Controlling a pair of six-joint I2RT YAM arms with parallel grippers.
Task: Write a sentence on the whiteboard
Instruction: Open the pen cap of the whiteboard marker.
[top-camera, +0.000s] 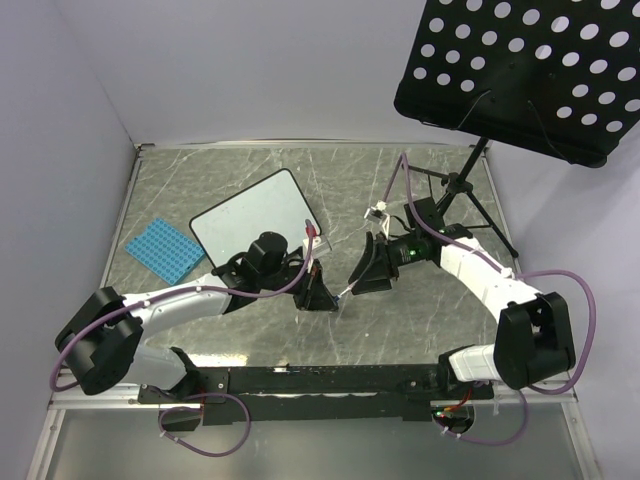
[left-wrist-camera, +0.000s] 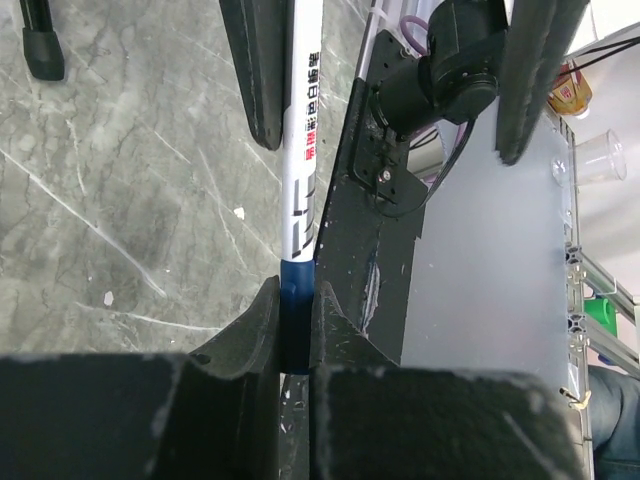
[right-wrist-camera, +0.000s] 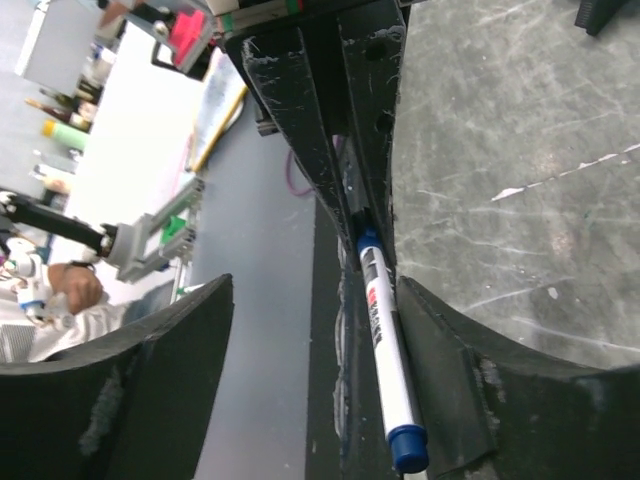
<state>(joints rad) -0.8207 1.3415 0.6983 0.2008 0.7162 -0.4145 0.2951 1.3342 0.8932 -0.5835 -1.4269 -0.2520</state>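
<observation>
Glossy white face, thin black frame, rounded corners: the whiteboard lies flat on the grey marbled counter. It sits left of centre, toward the far side, and is turned askew to the counter's edges. From above the face reads as plain pale grey-white. Its near edge is partly hidden by the left arm's wrist.

Blue studded plate sits just beside the board's left corner; can't tell if they touch.

Left tool is over bare counter, just in front of the board's near-right corner. Its jaws are narrow and clamped on the blue end of a marker. The white printed barrel runs straight out from the tips toward the other arm.

Right tool faces the left one tip to tip. Its fingers are spread wide on either side of the barrel and not closed on it. The marker lies close along one finger, with a broad gap to the other. Blue plug is at this end of the marker.

Black perforated tray stands on its tripod at the far right, raised above the counter and well apart from the board.
</observation>
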